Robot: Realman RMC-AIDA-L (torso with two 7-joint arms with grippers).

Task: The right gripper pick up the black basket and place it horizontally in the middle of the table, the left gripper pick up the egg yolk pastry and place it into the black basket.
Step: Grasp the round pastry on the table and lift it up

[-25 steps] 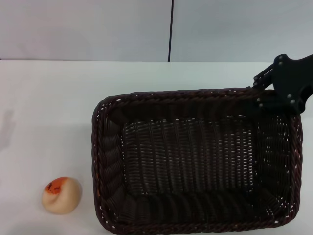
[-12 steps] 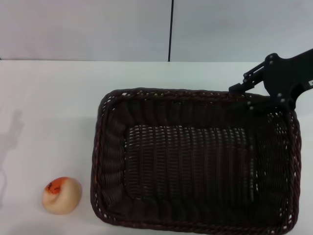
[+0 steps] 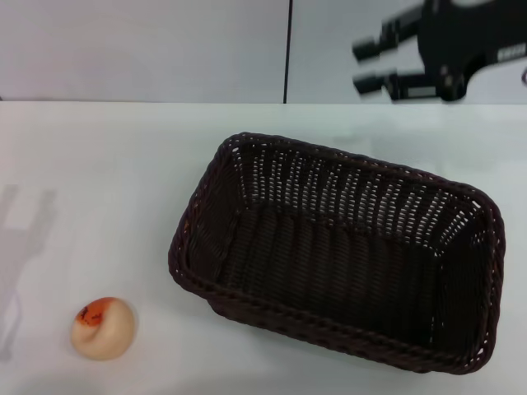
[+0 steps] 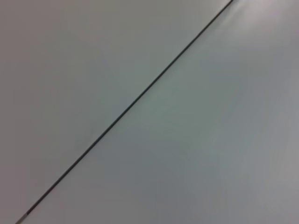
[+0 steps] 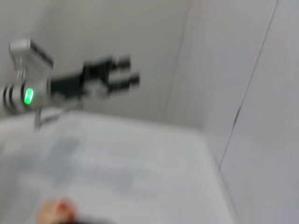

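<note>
While your right claw [image 3: 372,66] hangs in the air above the far right part of the desk [image 3: 99,181], its two black fingers stand apart with nothing between them, pointing toward your left. Well below and nearer to you, the black basket [image 3: 338,271] sits on the desk, right of centre, its long side running across but skewed, the left end farther from you than the right. It is empty, and its near right corner stops short of the edge of the head view. Off to the left, the egg yolk pastry [image 3: 103,327] rests on the desk near the front edge, apart from the basket, its orange-red mark turned up. Your left claw [image 5: 122,74] shows only in the right wrist view, held up in the air over the desk against the wall; whether its fingers are apart or together, you cannot tell from there.
</note>
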